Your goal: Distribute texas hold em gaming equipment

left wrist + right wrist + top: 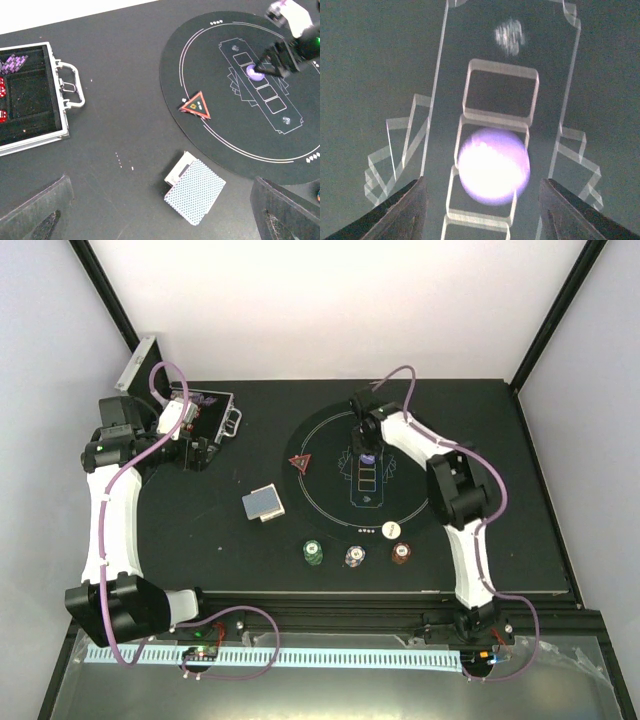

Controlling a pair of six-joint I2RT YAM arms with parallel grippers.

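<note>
Purple chip [368, 457] lies on the row of card boxes at the middle of the round mat [325, 435]. In the top view, the right gripper [368, 448] hangs directly over it. A white chip [391, 530] sits at the mat's near rim. Just off the mat, on the table [500, 440], a green chip [314, 552], a pale chip [355, 556] and a brown-red chip [400, 552] stand in a row. The deck [263, 504], grey-blue backs up, lies left of the mat. A red triangle marker [300, 462] sits at the mat's left edge. The open case [205, 415] is at the far left, with the left gripper [197, 452] at its near side.

In the left wrist view, the left gripper's fingers [37, 212] stand spread wide at the lower corners and hold nothing. The deck lies on the table below them, slightly fanned, with a white face showing under it; neither finger touches it. The case's handle points toward the mat. There are red dice and purple chips in its compartments.

In the right wrist view, the purple chip, bright and blurred, lies across two card boxes between the right fingers [400, 210]. The jaws are spread, with a clear gap on each side of the chip.
</note>
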